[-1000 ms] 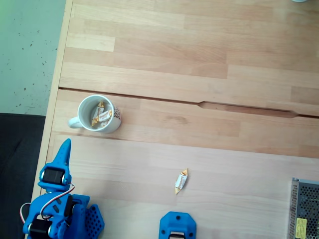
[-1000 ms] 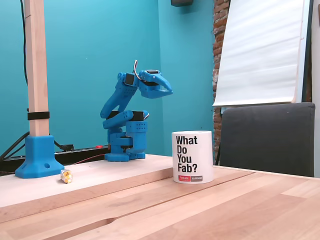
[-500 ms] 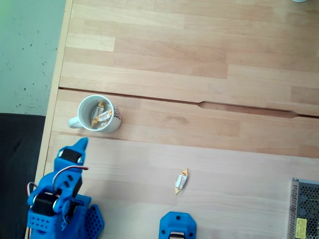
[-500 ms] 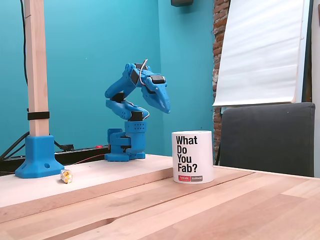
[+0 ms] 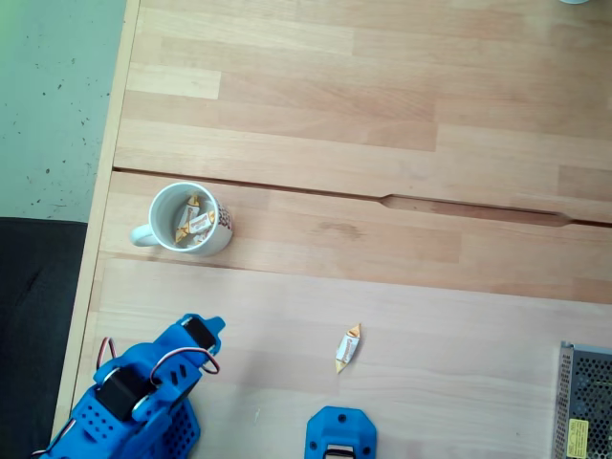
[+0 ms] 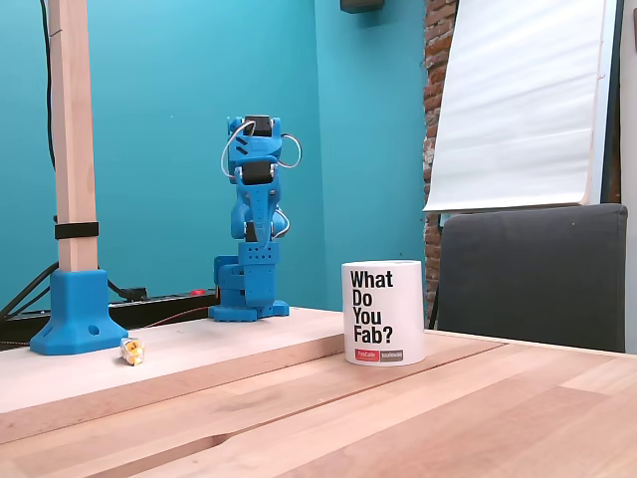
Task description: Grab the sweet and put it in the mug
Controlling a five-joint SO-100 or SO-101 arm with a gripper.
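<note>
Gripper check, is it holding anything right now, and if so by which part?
Nothing is held. The gripper hangs above bare table, apart from the sweet, which lies loose on the wood. The mug holds other sweets. Whether the jaws are open cannot be told.

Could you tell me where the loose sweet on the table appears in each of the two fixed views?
Top-down fixed view: the sweet lies low and right of centre, above the blue post base.
Side fixed view: the sweet lies at lower left, right of the blue post base.
Shared landmark: the mug, upper left from above, centre from the side.
</note>
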